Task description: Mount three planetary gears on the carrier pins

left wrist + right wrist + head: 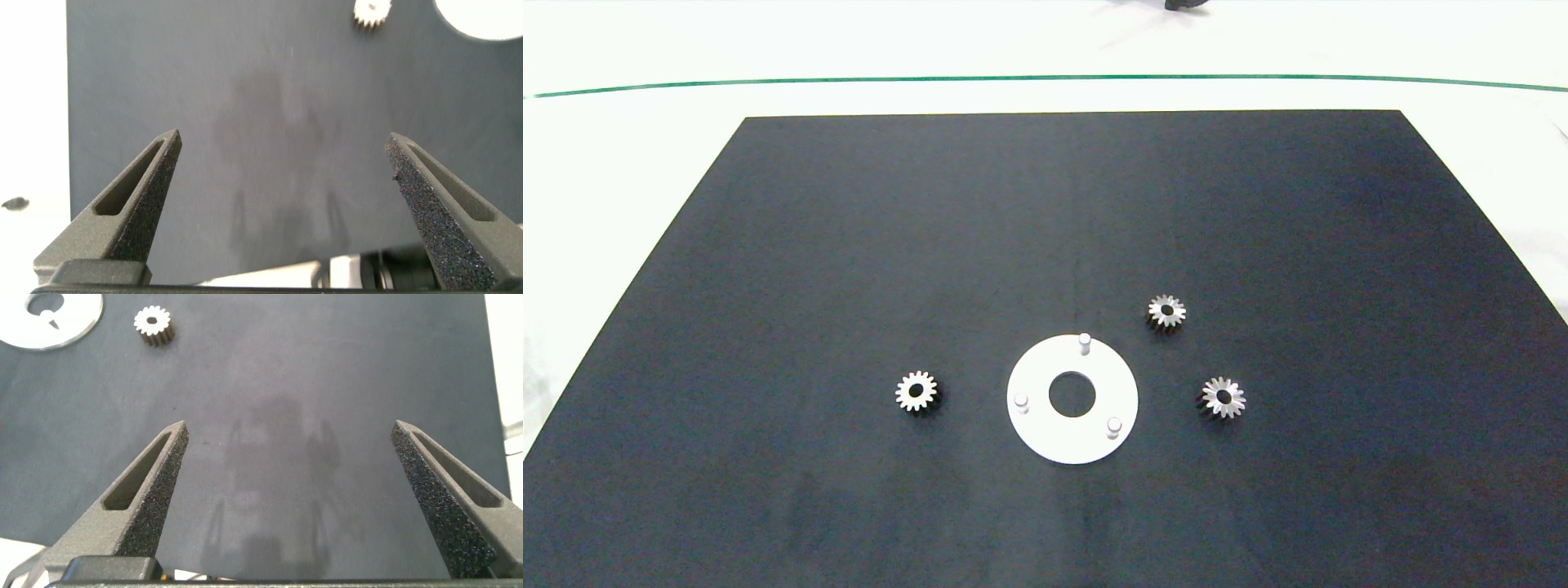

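A flat white disc (1045, 425) with a central hole lies on the black mat, carrying three upright white carrier pins (1084, 342), (1020, 401), (1114, 426), all bare. Three silver planetary gears lie flat on the mat: one left of the disc (917, 392), one to its upper right (1166, 310), one to its right (1223, 398). Neither arm shows in the head view. My left gripper (282, 147) hangs open over bare mat, with a gear (373, 14) and the disc's edge (482, 20) beyond it. My right gripper (288, 437) is open too, a gear (154, 325) and the disc (69, 322) beyond it.
The black mat (1045, 229) covers most of a white table, with a green line (1045, 78) across the table beyond it. A dark object (1186, 4) shows at the top edge. White table borders the mat on both sides.
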